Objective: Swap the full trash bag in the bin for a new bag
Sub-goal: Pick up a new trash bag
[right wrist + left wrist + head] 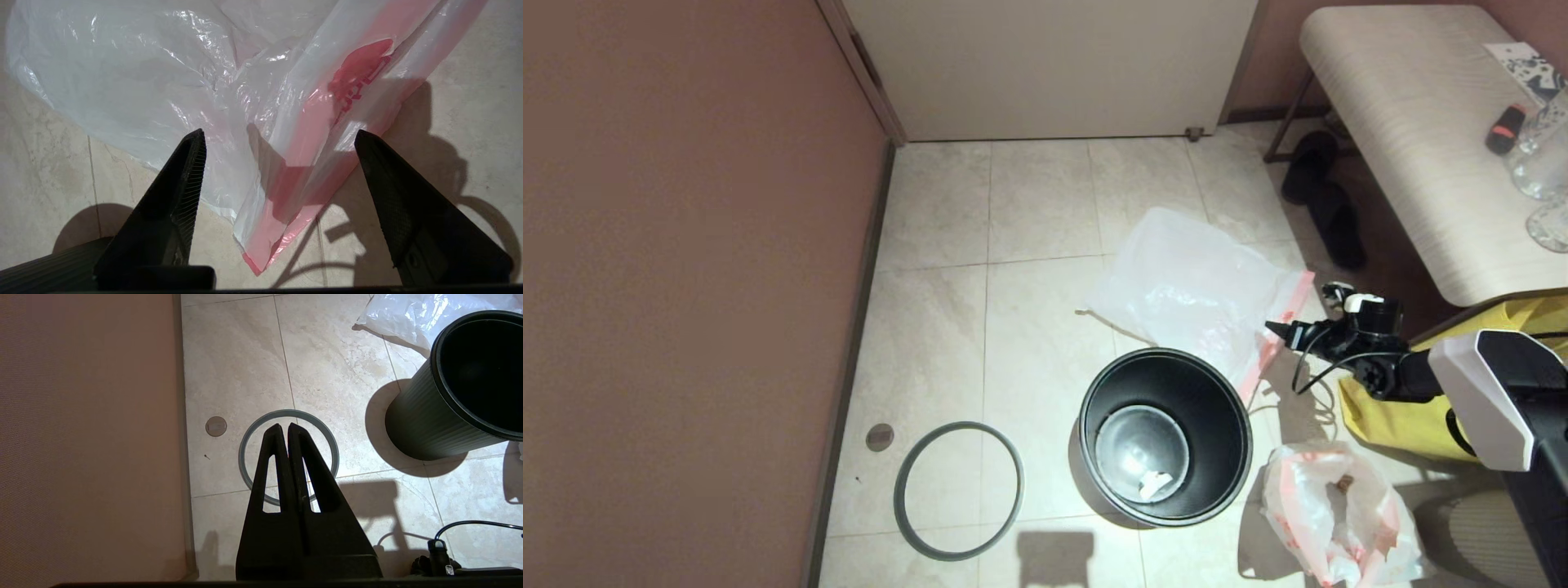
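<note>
The black bin stands open on the tiled floor, with only a small white scrap at its bottom; the left wrist view shows its ribbed wall. Its grey hoop rim lies flat on the floor to its left. The new bag lies spread out just behind the bin, pink hem to the right. My right gripper hangs open over that pink hem, nothing between its fingers. The full trash bag sits lumpy on the floor right of the bin. My left gripper is shut and empty above the hoop.
A pink wall runs along the left, with a white door at the back. A bench with bottles stands at the right, black slippers beneath it. A yellow tote sits by my right arm. A floor drain cap lies near the wall.
</note>
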Robot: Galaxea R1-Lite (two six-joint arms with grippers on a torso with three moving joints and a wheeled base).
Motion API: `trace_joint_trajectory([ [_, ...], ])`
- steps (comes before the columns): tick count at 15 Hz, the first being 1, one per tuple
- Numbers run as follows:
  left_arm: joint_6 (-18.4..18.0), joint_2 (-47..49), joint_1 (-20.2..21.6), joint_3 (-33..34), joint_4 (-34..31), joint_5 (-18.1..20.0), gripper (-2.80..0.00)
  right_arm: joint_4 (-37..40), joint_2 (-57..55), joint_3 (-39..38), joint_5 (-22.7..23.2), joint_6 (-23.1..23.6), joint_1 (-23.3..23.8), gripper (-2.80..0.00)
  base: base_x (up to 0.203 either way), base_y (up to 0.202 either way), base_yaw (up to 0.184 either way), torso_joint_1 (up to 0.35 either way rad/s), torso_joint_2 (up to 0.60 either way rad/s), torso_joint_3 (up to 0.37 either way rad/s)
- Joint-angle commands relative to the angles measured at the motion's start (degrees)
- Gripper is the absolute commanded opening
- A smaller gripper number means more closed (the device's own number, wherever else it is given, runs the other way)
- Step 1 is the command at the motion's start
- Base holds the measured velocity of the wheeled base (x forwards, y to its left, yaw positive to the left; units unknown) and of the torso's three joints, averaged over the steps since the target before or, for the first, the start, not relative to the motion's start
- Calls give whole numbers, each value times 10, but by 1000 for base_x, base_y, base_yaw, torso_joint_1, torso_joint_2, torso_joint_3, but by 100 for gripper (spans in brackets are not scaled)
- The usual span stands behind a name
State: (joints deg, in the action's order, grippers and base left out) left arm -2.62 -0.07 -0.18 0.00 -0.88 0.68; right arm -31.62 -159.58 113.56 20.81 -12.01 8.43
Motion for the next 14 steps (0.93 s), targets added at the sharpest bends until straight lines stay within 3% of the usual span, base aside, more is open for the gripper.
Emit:
trace_joint_trajectory([
  [1,0,1,0,0,0,0,-280,-13,-28,0,5,0,4,0,0,0,0,0,0,0],
  [9,0,1,0,0,0,0,-280,-76,-75,0,59,4,0,0,0,0,0,0,0,0],
  [14,0,1,0,0,0,0,-280,-103,-90,7,79,4,-29,0,0,0,0,0,0,0],
])
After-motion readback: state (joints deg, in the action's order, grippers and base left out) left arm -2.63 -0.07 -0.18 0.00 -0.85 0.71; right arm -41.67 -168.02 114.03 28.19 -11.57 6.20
